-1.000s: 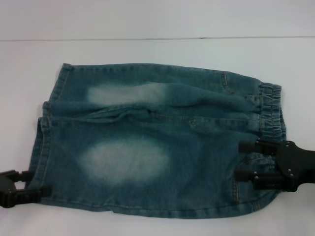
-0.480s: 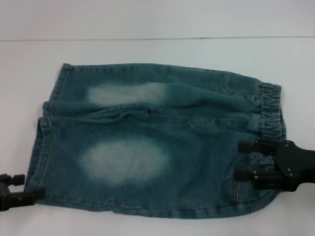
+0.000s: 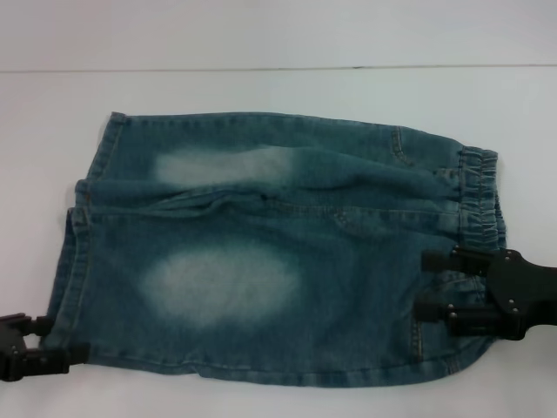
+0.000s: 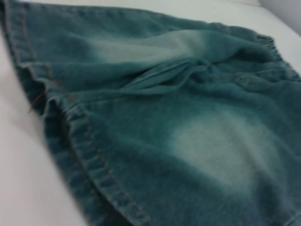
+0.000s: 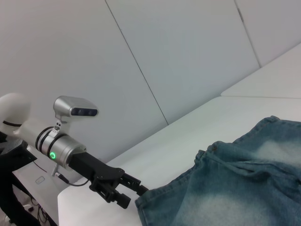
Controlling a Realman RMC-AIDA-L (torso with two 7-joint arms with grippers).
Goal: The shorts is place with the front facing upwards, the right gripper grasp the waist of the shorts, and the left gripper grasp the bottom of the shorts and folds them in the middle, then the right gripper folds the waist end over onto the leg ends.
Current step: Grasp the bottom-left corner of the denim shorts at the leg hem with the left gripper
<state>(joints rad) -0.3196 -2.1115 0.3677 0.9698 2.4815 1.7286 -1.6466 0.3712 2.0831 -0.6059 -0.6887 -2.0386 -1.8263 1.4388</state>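
Writing: no brand, label or lettering can be read anywhere on the denim or on either arm.
Shorts: one pair, the shorts [image 3: 261,252], blue-green washed denim, spread flat on the white surface [image 3: 278,43], with its length running across the head view.
Faded patches: two, one on each leg, the larger on the near leg.
Waist: the waist [image 3: 480,196], a puckered elastic band, lies at the robot's right end of the garment.
Leg ends: two, the leg ends [image 3: 83,226], flat hems with tan stitching, at the robot's left end; the left wrist view shows them one beside the other, a loose thread at the join.
Right gripper: one, the right gripper [image 3: 428,286], black, over the near waist corner; its two fingers point inward across the denim, spread apart, one nearer the band and one nearer the lower edge, not closed on cloth.
Left gripper: one, the left gripper [image 3: 61,341], at the near corner of the leg hems; its two fingers stand parted, their tips at the hem edge, and no cloth is pinched between them. The right wrist view shows its silver wrist with a green light ring.
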